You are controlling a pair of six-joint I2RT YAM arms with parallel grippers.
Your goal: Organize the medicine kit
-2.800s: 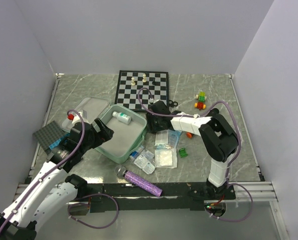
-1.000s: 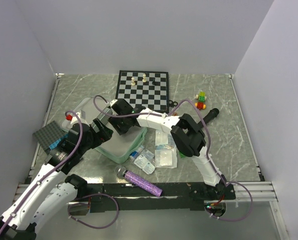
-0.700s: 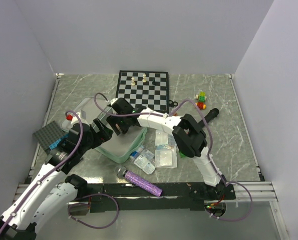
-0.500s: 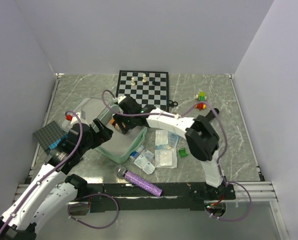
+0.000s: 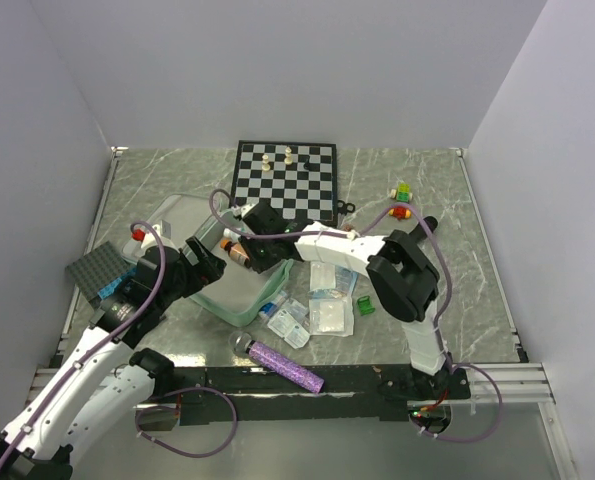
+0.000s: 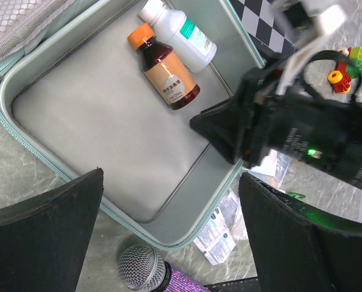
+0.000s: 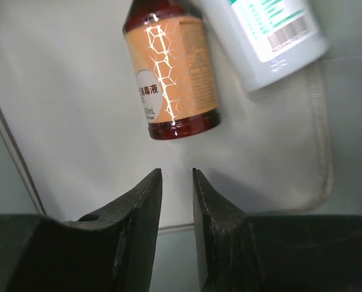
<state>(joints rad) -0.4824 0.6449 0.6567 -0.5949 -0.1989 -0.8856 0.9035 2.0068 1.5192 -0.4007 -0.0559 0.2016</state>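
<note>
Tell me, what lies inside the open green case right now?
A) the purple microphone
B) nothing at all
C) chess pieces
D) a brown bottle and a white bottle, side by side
D: in the left wrist view, the brown bottle with an orange cap lies beside the white bottle on the medicine kit's grey lining.

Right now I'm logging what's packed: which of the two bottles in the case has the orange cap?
The brown syrup bottle with the orange label, lying in the medicine kit beside the white bottle, which has a white cap and green-printed label.

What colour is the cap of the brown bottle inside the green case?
Orange. The bottle cap shows best in the left wrist view.
</note>
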